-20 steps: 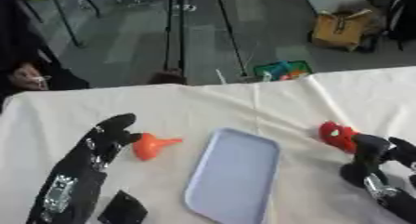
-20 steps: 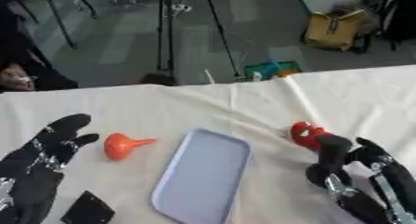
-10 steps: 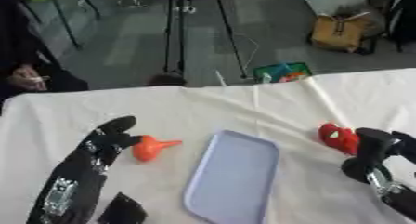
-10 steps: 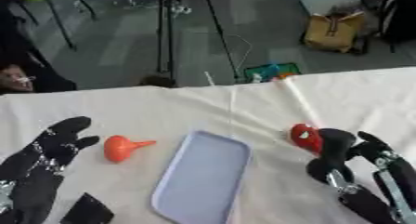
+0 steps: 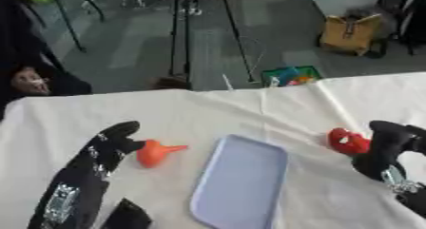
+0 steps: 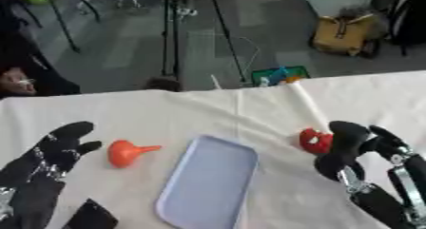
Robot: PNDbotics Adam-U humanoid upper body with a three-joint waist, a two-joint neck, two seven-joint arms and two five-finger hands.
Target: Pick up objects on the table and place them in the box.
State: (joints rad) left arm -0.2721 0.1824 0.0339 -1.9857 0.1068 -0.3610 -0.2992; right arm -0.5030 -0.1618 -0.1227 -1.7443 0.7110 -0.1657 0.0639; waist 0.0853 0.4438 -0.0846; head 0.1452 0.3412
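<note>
- White cloth covers the table (image 5: 216, 114), filling the lower half of the frame, soft and faintly creased along a fold running up the middle.
- Pale lavender-blue, the shallow tray (image 5: 241, 180) that serves as the box lies at lower centre, a rounded rectangle with a low rim, smooth and rigid-looking, nothing in it.
- Black and jointed, the left hand (image 5: 108, 147) is held raised at lower left with fingers straight and relaxed, tips just beside the orange piece, holding nothing.
- At lower right, the right hand (image 6: 345, 149) has its fingers curled right beside the red toy; whether they actually close on it cannot be told.
- Orange and bulb-shaped, the bulb syringe lies on its side left of the tray, spout pointing toward it; it looks like light, soft rubber, best pinched at the round bulb, since it may roll.
- Smallest, the red toy figure (image 5: 348, 141), with dark markings, sits right of the tray; likely light, hard and somewhat slick, suited to a grasp around its rounded body.
</note>
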